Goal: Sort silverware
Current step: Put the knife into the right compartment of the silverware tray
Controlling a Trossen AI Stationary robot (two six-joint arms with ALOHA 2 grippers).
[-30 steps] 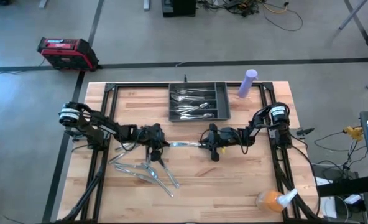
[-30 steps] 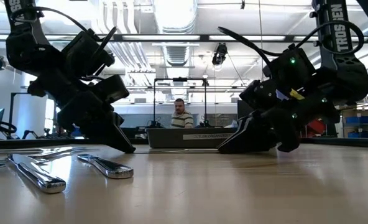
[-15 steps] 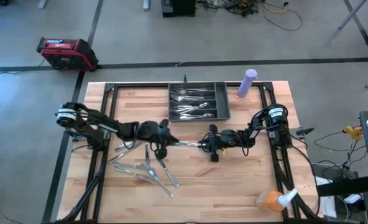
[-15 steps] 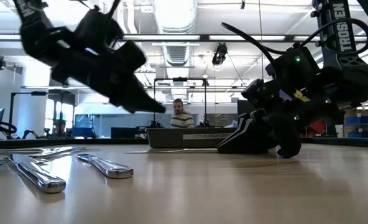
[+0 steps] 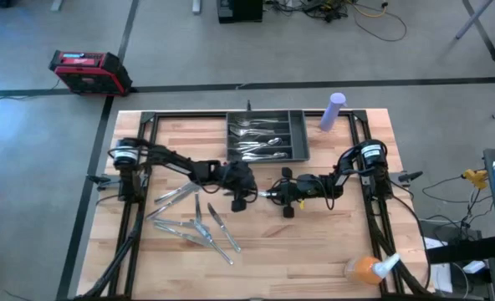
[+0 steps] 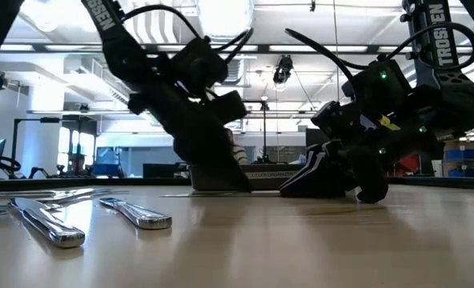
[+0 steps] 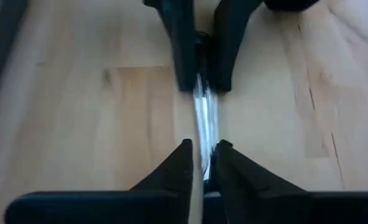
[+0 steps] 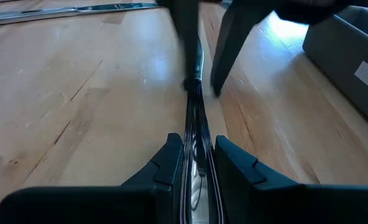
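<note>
A silver table knife lies along the table between my two grippers, near the middle. My right gripper (image 5: 278, 194) is shut on its right end. My left gripper (image 5: 252, 191) stands open just beside my right gripper, one finger on each side of the knife (image 7: 204, 124), low over the wood (image 6: 235, 178). I cannot tell whether it touches the knife. Several loose pieces of silverware (image 5: 193, 221) lie on the wood at the near left. More silverware lies in the dark tray (image 5: 303, 138) at the far middle. My right gripper pinches the knife's handle between its two fingers. The fingers (image 8: 171, 160) come about level from the table's right side and lie along the knife. The blade (image 8: 197, 93) runs on toward the table's left, close above the wood.
A purple bottle (image 5: 334, 110) stands right of the tray. An orange object (image 5: 363, 269) sits at the near right corner. In the low view, loose pieces (image 6: 49, 224) (image 6: 137, 214) lie at the left. Bare wood stretches between the arms and the near edge.
My left gripper has risen off the wood, gone toward the table's right edge along the knife, and come down again just beside my right gripper. The knife and my right gripper have stayed in place.
</note>
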